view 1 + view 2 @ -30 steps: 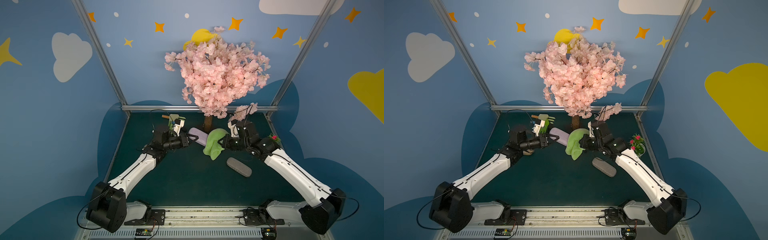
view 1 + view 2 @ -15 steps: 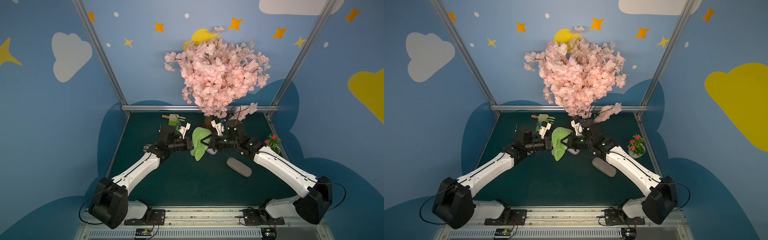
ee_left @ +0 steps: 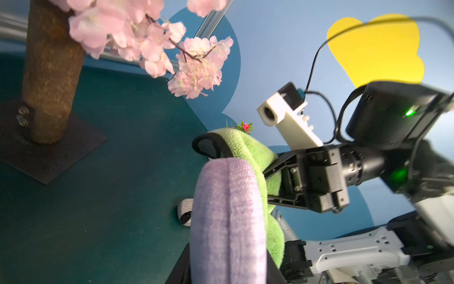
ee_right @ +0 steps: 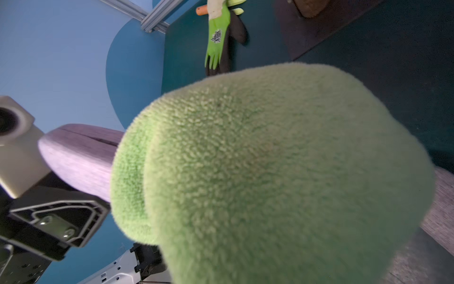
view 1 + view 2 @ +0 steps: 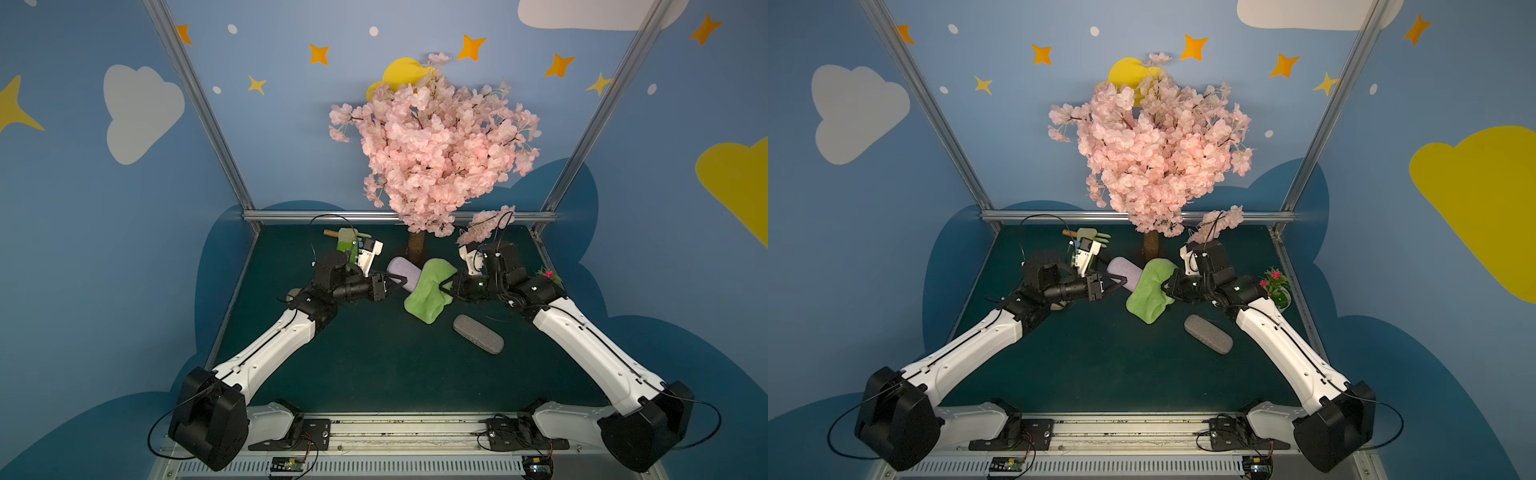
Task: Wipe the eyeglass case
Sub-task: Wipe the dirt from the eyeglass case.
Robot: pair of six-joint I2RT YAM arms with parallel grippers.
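A lilac fabric eyeglass case (image 5: 402, 271) is held off the table, with my left gripper (image 5: 394, 286) shut on its near end. In the left wrist view the eyeglass case (image 3: 228, 209) fills the space between the jaws. My right gripper (image 5: 444, 286) is shut on a fluffy green cloth (image 5: 428, 293). The green cloth (image 5: 1150, 291) drapes over the far right end of the eyeglass case (image 5: 1124, 268) and hangs below it. In the right wrist view the cloth (image 4: 270, 172) hides the jaws, and the eyeglass case (image 4: 78, 157) pokes out beside it.
A second, grey case (image 5: 478, 333) lies on the dark green table to the right of centre. The blossom tree's trunk (image 5: 415, 249) stands just behind the grippers. A green glove (image 5: 347, 243) lies at the back left, and a small potted plant (image 5: 1277, 284) sits by the right edge.
The right gripper swept the cloth leftwards along the case half a second ago and has now drawn it back to the case's right end. The left gripper keeps hold of the case.
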